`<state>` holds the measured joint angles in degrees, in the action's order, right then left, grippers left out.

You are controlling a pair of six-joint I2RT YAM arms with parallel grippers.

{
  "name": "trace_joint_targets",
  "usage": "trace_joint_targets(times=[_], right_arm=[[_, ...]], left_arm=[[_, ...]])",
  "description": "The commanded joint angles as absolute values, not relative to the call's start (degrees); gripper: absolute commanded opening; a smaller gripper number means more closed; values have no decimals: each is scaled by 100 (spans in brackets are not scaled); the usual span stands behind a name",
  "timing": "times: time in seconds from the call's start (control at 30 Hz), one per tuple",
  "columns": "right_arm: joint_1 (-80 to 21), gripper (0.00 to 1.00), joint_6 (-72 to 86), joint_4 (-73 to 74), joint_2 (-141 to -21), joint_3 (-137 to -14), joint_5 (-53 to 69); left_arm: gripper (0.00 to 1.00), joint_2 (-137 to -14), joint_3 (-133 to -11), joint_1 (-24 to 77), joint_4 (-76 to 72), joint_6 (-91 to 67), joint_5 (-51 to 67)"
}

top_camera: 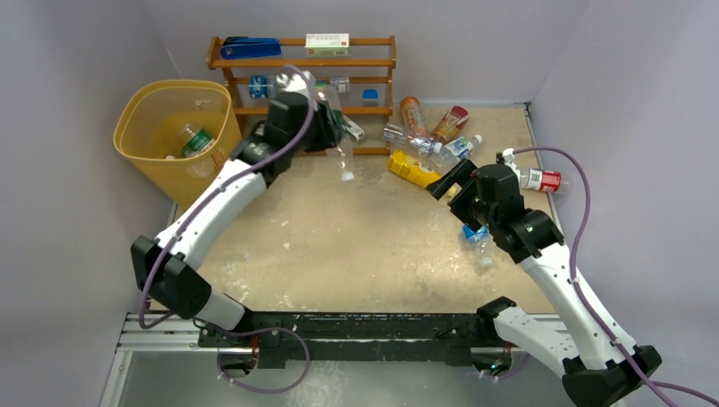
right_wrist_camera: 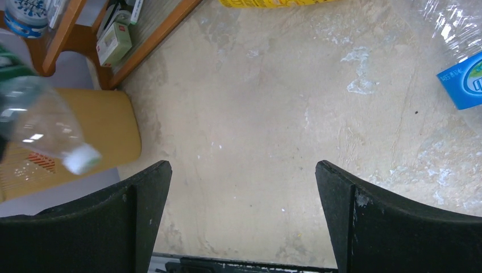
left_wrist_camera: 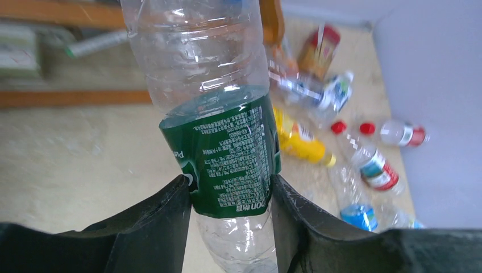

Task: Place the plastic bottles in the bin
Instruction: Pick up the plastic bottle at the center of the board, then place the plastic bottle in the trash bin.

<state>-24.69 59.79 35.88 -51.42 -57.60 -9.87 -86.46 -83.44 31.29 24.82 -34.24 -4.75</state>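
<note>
Left claw (left_wrist_camera: pixel 230 196) pinches the green-labelled bottle (left_wrist_camera: pixel 219 148) across its label, cap end down; the bin (top_camera: pixel 127 114) lies near on its left (right claw (right_wrist_camera: pixel 243 170) spread, farther away over the counter (top_camera: pixel 339 246)).

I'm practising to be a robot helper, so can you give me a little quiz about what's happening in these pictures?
1. True or false: the right tool is holding a bottle.
2. Which colour is the label on the held bottle in the left tool? A red, B green, C blue.
3. Fill in: the bin is coloured ___.

Key: 1 false, its jaws stand open and empty. 2 B. 3 yellow.
</note>
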Motion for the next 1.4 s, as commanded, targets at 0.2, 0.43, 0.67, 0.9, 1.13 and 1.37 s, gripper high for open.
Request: trace_joint_targets(times=[0.2,0.43,0.67,0.9,1.13,1.37], right_arm=[[-2452,100,5914,3294,-5134,-5674,-830],[-2446,100,5915,3191,-5141,-5590,-720],[-2452,100,5840,3159,-5228,-5424,-610],[-2452,100,5814,2970,-5347,-5315,-450],[-2452,100,5780,2773,-5533,-5251,-304],[-2452,100,5634,2751,-5685,-5356,-328]], left_arm=[[49,-8157,-10287,1352,3546,-2571,-341],[49,-8365,-10938,-387,3764,-2705,352],[48,-8623,-10885,-1871,3206,-3567,1347],[48,-9042,-11105,-2336,3112,-3485,1192],[52,-9143,-10891,-2347,3216,-3213,549],[75,-9161,-11264,-2342,4016,-2959,-78]])
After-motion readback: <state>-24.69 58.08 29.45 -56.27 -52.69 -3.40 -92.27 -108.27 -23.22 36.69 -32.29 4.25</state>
